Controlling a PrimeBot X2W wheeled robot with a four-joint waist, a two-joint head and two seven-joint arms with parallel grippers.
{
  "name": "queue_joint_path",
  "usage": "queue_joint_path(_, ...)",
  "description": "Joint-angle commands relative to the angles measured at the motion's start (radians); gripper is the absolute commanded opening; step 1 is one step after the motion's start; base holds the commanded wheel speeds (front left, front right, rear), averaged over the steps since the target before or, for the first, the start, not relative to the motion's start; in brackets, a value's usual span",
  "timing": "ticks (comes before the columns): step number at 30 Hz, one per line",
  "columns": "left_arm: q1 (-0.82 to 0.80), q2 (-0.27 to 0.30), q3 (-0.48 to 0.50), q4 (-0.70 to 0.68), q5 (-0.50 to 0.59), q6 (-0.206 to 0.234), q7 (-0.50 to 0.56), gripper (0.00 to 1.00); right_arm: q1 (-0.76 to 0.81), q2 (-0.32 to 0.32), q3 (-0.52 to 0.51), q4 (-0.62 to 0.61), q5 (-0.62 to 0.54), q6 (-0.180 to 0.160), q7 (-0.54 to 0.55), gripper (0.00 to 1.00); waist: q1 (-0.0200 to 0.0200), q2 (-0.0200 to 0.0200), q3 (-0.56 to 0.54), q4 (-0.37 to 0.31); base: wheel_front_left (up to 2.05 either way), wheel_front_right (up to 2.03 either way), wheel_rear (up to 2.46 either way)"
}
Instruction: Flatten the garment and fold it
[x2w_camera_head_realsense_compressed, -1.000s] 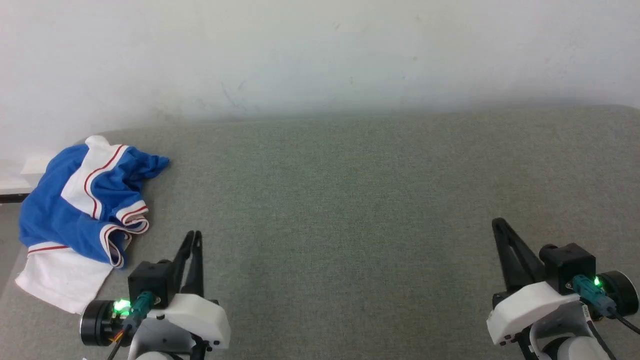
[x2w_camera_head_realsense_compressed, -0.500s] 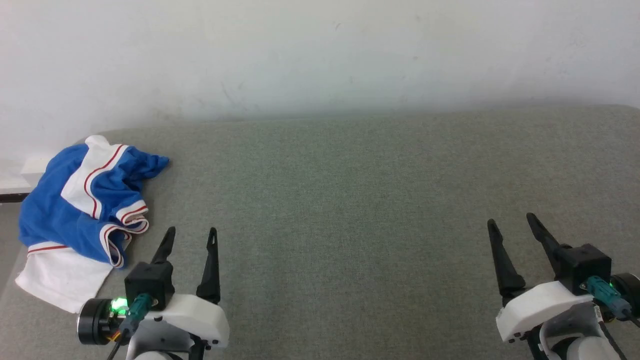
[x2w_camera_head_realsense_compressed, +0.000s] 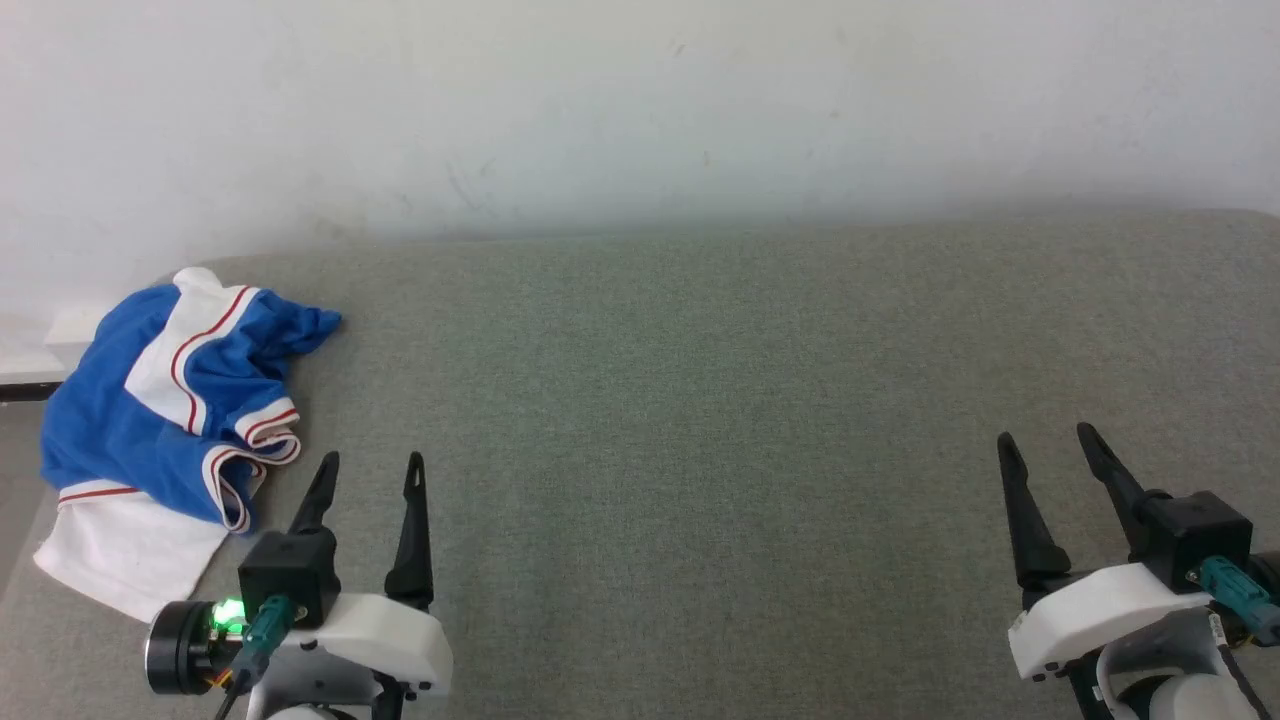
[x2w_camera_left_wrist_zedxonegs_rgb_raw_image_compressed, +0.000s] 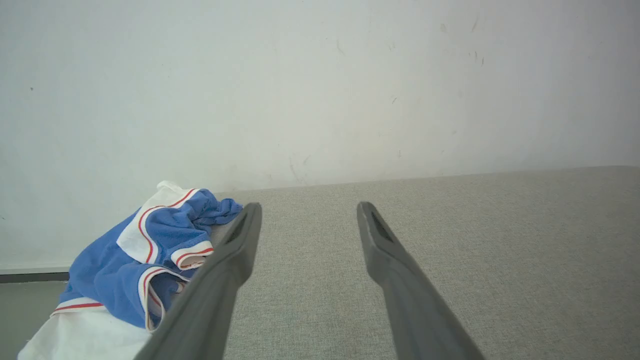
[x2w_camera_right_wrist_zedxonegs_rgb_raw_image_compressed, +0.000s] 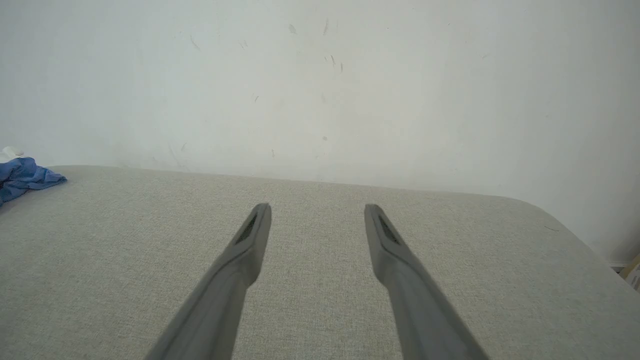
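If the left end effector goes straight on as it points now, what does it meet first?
Likely the grey surface, then the wall; depth is unclear. The garment lies left of the line of the left end effector.

Soft crumpled cloth garment (x2w_camera_head_realsense_compressed: 165, 400) on matt, coarse-woven grey fabric surface (x2w_camera_head_realsense_compressed: 700, 400)

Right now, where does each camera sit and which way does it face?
Head view: on the head, facing forward and down at the grey fabric-covered table; crumpled royal-blue T-shirt with white, red-striped trim far left; open left gripper lower left, open right gripper lower right.
Left wrist view: on the left wrist, looking along its dark fingers toward the white wall; T-shirt left of them.
Right wrist view: on the right wrist, along its own fingers toward the wall; T-shirt's blue edge far left.
Shared: table, wall, T-shirt.
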Motion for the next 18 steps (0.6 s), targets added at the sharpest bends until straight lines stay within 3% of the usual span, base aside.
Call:
queue_joint_path(1,0.016,0.007,0.003,-0.008,-0.004,0.006,-0.011,1.00,0.004,0.001,-0.009,0.004,0.005,0.000,-0.011,1.00,0.0000,-0.0001,0.000,0.002,0.00,0.00,0.00)
queue_joint_path(18,0.030,0.009,0.013,-0.008,-0.009,0.013,-0.044,1.00,0.014,0.001,-0.013,0.026,0.019,0.000,-0.044,1.00,0.0000,-0.0001,-0.009,0.042,0.00,0.00,0.00)
